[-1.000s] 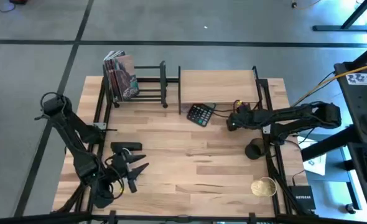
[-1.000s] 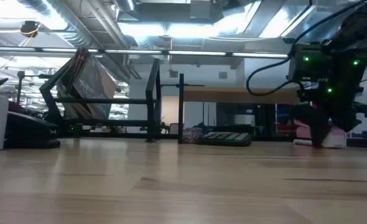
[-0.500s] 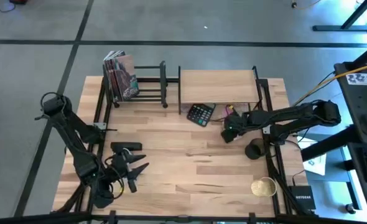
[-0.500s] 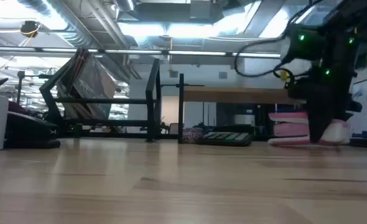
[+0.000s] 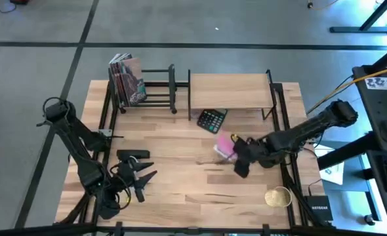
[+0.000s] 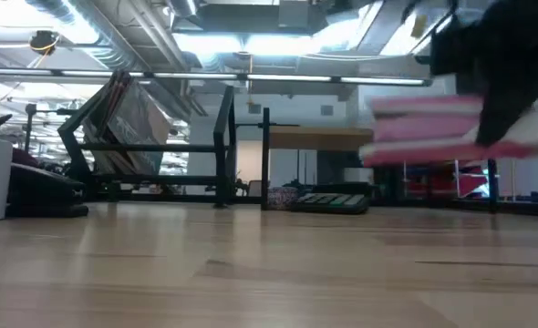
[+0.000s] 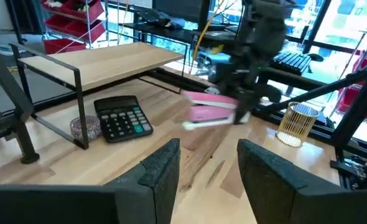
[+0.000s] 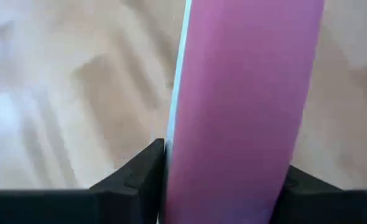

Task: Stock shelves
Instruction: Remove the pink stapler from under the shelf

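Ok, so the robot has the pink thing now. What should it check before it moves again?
1. Grip: the right gripper is shut on the pink book, seen from its wrist view too. Ok.
2. Lift: in the low view the book hangs clear above the table. Ok.
3. Wood shelf: its top board is bare. Ok.
4. Black book rack: magazines lean at one end, the rest is free. Ok.
5. Calculator lies between the book and the wood shelf. Not ok for a low path.
6. Left gripper waits far off, open. Ok.
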`<state>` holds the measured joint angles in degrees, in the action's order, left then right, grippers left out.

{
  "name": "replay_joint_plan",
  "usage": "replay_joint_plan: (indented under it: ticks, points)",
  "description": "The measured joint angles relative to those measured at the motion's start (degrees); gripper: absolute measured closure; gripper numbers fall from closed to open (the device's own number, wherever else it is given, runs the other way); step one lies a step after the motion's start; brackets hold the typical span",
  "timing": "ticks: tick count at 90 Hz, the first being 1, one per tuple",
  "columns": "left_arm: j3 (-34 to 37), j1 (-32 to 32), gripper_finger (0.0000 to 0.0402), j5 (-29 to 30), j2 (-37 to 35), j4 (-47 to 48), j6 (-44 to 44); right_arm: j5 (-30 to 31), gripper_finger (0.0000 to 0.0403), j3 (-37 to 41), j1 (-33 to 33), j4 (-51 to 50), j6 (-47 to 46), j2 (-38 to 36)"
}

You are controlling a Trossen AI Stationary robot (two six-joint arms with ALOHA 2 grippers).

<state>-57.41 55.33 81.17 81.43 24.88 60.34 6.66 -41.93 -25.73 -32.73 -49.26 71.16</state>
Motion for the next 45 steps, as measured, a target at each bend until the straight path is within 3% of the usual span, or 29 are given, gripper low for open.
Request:
replay_joint_plan:
  ticks: [20, 45]
  points:
    - [0.00, 0.00, 0.0259, 0.25, 0.00, -0.02, 0.93, 2.93, 0.0244, -0.02, -11.69, -2.42, -3.23, 2.05]
    - [0.00, -0.13, 0.0259, 0.64, 0.00, -0.02, 1.20, -1.89, 0.0249, -0.02, -20.58, -8.83, -9.46, 10.24]
